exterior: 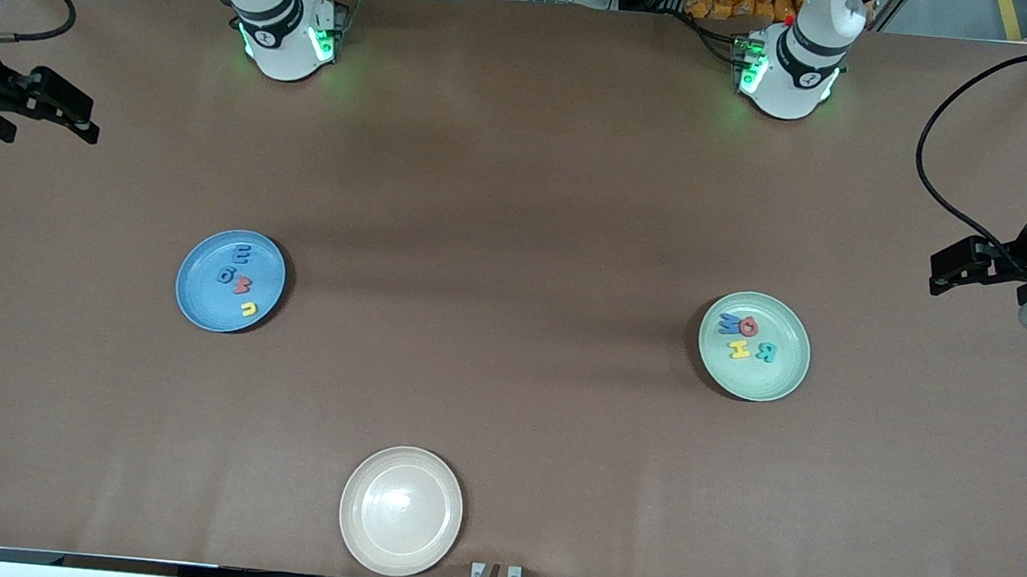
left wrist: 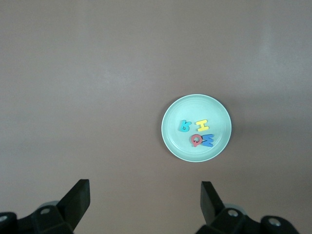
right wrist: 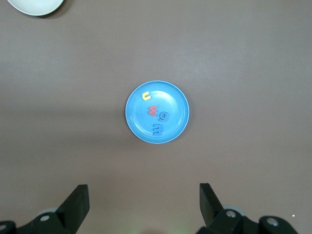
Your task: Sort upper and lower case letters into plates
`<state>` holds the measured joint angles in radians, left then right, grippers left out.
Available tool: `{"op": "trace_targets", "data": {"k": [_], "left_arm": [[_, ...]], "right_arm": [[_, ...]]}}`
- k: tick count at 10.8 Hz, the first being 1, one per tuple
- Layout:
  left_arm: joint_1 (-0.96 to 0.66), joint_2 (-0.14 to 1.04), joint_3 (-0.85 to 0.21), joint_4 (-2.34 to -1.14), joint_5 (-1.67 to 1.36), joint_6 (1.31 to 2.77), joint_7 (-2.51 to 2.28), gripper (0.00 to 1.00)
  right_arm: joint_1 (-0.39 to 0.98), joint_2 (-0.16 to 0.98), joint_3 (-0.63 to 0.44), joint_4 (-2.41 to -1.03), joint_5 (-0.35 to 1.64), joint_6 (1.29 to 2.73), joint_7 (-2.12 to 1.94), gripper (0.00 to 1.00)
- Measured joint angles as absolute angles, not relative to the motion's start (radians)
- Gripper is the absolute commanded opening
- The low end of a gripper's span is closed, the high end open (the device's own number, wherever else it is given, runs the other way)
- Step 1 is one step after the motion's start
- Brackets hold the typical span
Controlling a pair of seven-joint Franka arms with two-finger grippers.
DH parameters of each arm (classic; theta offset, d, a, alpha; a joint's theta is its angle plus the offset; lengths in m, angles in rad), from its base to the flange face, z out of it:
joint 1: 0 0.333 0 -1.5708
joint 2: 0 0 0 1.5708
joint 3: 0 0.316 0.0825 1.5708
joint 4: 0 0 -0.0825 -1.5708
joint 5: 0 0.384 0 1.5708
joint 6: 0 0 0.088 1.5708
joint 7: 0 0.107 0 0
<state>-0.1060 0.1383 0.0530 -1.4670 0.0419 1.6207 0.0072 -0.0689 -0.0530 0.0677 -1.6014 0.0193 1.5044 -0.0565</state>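
I am holding both arms back at the ends of the desk [exterior: 522,187], waiting. My left gripper [exterior: 942,275] is hanging over the desk's edge at the left arm's end, its fingers [left wrist: 78,197] spread wide with nothing between them. My right gripper [exterior: 86,126] is doing the same at the right arm's end, fingers [right wrist: 78,200] wide apart. The pale green plate [exterior: 780,372] is carrying four letters: a blue one [exterior: 730,323] touching a coral red one [exterior: 748,327], plus a yellow H [exterior: 739,348] and a teal R [exterior: 765,352]. The blue plate [exterior: 201,298] is carrying a blue letter [exterior: 242,254], another blue one [exterior: 225,275], a red one [exterior: 242,285] and a yellow one [exterior: 248,308]. The cream-white plate [exterior: 398,548] is sitting nearest the front camera.
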Motion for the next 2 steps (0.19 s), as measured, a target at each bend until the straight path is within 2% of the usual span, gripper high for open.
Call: {"op": "trace_targets", "data": {"k": [2], "left_arm": [[-0.114,0.138,0.048,-1.465,0.020,1.622,0.007,1.00]], "right_arm": [[-0.069,-0.053,0.068,-1.611,0.019,1.515,-0.058,1.00]]}}
